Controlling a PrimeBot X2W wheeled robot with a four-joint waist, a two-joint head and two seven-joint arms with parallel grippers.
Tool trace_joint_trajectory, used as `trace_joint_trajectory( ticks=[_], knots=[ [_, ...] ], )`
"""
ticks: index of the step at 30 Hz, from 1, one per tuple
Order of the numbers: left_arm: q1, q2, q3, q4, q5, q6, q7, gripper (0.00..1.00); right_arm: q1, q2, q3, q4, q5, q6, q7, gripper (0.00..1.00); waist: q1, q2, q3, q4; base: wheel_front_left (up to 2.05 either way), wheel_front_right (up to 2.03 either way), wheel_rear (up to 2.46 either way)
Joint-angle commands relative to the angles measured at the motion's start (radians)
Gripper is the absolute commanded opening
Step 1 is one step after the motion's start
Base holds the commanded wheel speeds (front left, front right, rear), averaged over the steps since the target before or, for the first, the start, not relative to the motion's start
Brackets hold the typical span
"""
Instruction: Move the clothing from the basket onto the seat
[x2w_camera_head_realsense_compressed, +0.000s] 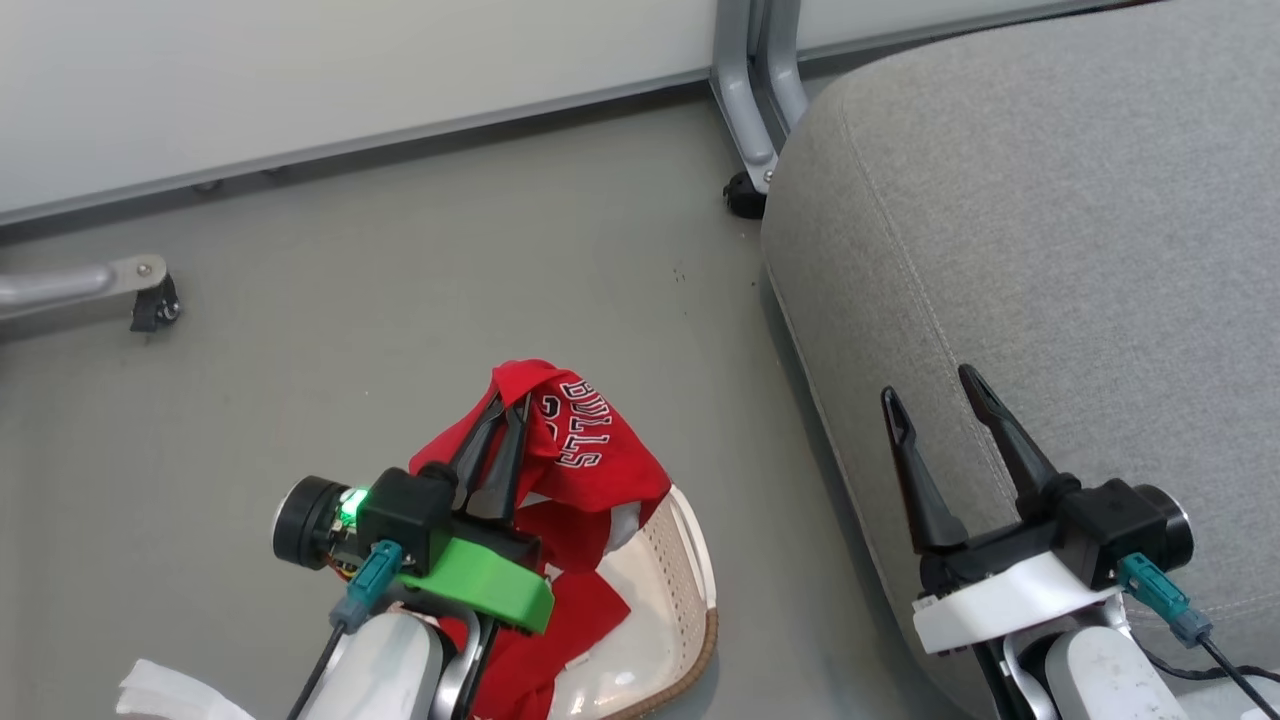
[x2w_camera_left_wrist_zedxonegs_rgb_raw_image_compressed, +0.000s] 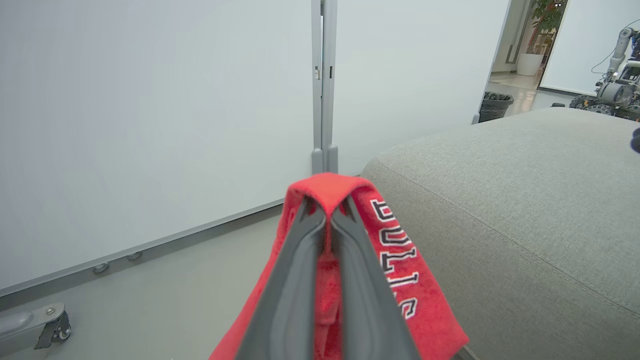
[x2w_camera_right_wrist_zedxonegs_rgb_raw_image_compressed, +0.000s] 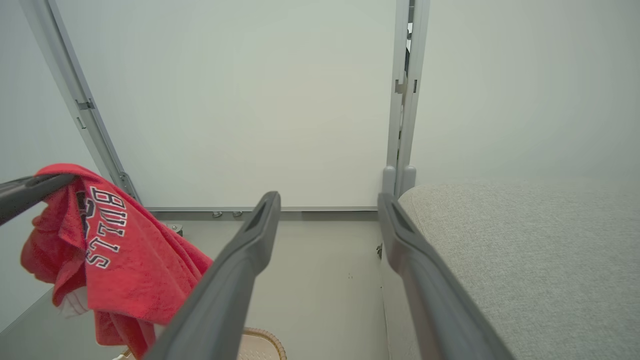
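The clothing (x2w_camera_head_realsense_compressed: 590, 470), a red jersey lettered "BULLS", hangs draped over my left gripper (x2w_camera_head_realsense_compressed: 508, 408), which is shut on a fold of it above the basket (x2w_camera_head_realsense_compressed: 680, 590). The left wrist view has the red fabric (x2w_camera_left_wrist_zedxonegs_rgb_raw_image_compressed: 425, 310) pinched between the dark fingers (x2w_camera_left_wrist_zedxonegs_rgb_raw_image_compressed: 295, 280). More red cloth (x2w_camera_head_realsense_compressed: 570, 620) trails down into the cream basket. In the right wrist view the jersey (x2w_camera_right_wrist_zedxonegs_rgb_raw_image_compressed: 135, 270) hangs at the left. My right gripper (x2w_camera_head_realsense_compressed: 940, 400) stands open and empty over the front edge of the grey seat (x2w_camera_head_realsense_compressed: 1050, 220), which lies to the right of the basket.
A grey floor runs back to a pale wall panel (x2w_camera_head_realsense_compressed: 300, 70). A metal post with a black caster (x2w_camera_head_realsense_compressed: 745, 195) stands at the seat's far corner. Another caster foot (x2w_camera_head_realsense_compressed: 150, 300) sits at the left. A white object (x2w_camera_head_realsense_compressed: 170, 695) lies at the bottom left.
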Motion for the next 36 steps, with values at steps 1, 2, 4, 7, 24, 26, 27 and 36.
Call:
trace_joint_trajectory(
  ticks=[1, 2, 4, 7, 24, 26, 27, 36],
  knots=[
    [0.027, -0.002, 0.016, -0.023, 0.003, -0.012, -0.001, 0.0, 0.02, 0.0, 0.006, 0.005, 0.008, 0.0, -0.003, 1.0, 0.0001, 0.0, -0.075, 0.014, 0.0, 0.0, 0.0],
    [0.029, -0.003, 0.022, -0.039, 0.008, -0.017, -0.001, 0.0, 0.025, -0.001, 0.01, 0.007, 0.009, 0.0, -0.003, 1.0, 0.0001, 0.0, -0.081, 0.013, 0.0, 0.0, 0.0],
    [0.036, -0.006, 0.03, -0.066, 0.016, -0.027, -0.001, 0.0, 0.03, -0.005, 0.018, 0.011, 0.01, 0.0, -0.003, 1.0, 0.0001, 0.0, -0.091, 0.014, 0.0, 0.0, 0.0],
    [0.037, -0.008, 0.04, -0.106, 0.034, -0.04, -0.001, 0.0, 0.038, -0.006, 0.027, 0.013, 0.014, 0.0, -0.003, 1.0, 0.0001, 0.0, -0.103, 0.015, 0.0, 0.0, 0.0],
    [-0.05, -0.024, -0.015, -0.172, 0.065, -0.069, -0.001, 0.0, -0.019, -0.123, 0.361, 0.041, 0.118, 0.0, -0.003, 1.0, 0.0001, 0.0, -0.125, 0.029, 0.0, 0.0, 0.0],
    [-0.078, -0.027, -0.037, -0.17, 0.068, -0.071, -0.001, 0.0, -0.038, -0.127, 0.378, 0.045, 0.118, 0.0, -0.003, 1.0, 0.0001, 0.0, -0.12, 0.03, 0.0, 0.0, 0.0],
    [-0.095, -0.027, -0.051, -0.169, 0.07, -0.073, -0.001, 0.0, -0.049, -0.127, 0.389, 0.048, 0.113, 0.0, -0.003, 1.0, 0.0001, 0.0, -0.117, 0.03, 0.0, 0.0, 0.0],
    [-0.204, -0.032, -0.162, -0.115, 0.06, -0.076, 0.007, 0.0, -0.143, -0.078, 0.356, 0.112, 0.073, 0.0, -0.003, 1.0, 0.0001, 0.0, -0.087, 0.024, 0.0, 0.0, 0.0]
  ],
)
